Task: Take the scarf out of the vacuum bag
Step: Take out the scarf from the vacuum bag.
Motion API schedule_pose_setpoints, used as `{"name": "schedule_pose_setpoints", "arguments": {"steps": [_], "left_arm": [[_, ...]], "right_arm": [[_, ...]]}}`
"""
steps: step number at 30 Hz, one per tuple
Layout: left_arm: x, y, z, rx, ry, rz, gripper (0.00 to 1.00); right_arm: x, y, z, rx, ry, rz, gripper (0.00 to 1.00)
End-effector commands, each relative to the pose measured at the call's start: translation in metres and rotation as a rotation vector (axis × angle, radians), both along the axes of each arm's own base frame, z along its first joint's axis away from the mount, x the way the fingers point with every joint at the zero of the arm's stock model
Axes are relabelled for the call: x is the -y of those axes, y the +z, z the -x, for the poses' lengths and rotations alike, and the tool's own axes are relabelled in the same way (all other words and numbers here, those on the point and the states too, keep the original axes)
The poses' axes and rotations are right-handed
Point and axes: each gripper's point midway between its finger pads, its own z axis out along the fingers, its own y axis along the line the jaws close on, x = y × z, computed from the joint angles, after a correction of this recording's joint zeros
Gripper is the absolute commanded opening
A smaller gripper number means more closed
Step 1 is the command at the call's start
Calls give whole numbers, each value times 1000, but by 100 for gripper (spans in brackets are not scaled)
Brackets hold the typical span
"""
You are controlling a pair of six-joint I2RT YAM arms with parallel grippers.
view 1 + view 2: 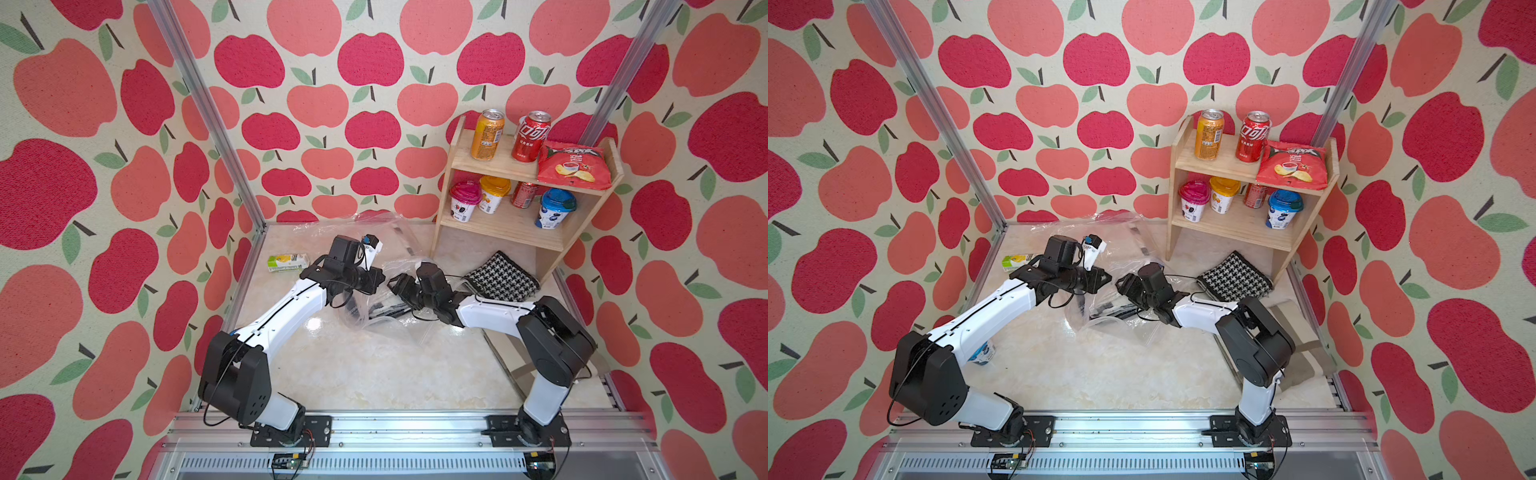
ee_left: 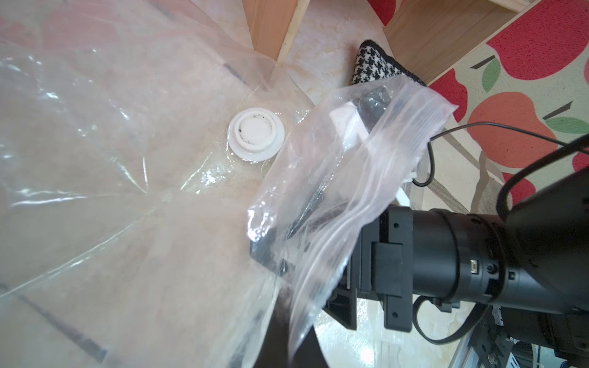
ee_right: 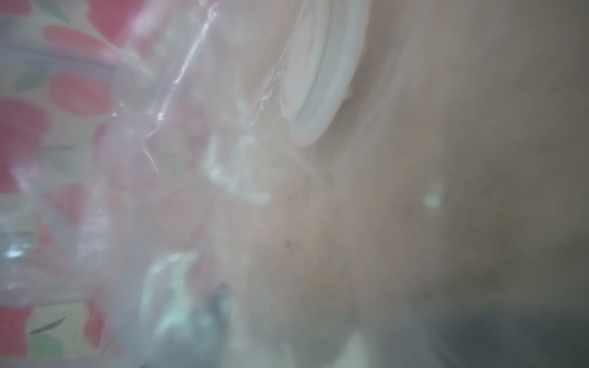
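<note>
Lying flat on the tabletop [image 1: 374,374], the houndstooth scarf [image 1: 500,276] is outside the vacuum bag [image 2: 95,159], back behind the wrist of the right gripper [image 1: 394,284] and at the foot of the wooden shelf [image 1: 505,226]. The left gripper [image 1: 376,276] is clenched, the bag's film apparently pinched in it and billowing up beyond. A loose flap drapes the right gripper (its jaws open, though I cannot tell whether they are moving); the white valve cap [image 2: 256,133] sits just ahead of it.
</note>
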Motion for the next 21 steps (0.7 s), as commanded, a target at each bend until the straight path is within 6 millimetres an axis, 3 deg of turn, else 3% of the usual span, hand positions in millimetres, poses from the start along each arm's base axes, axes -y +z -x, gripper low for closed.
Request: {"name": "schedule_pose_setpoints", "arguments": {"steps": [1,8,21], "left_arm": [[5,10,1,58,1,61,0],[8,-3,6,38,-2,51,0],[6,-8,10,54,3,46,0]], "right_arm": [[1,-5,4,-21,-3,9,70],[3,-11,7,-56,-8,18,70],[4,-26,3,-83,-42,0,71]]}}
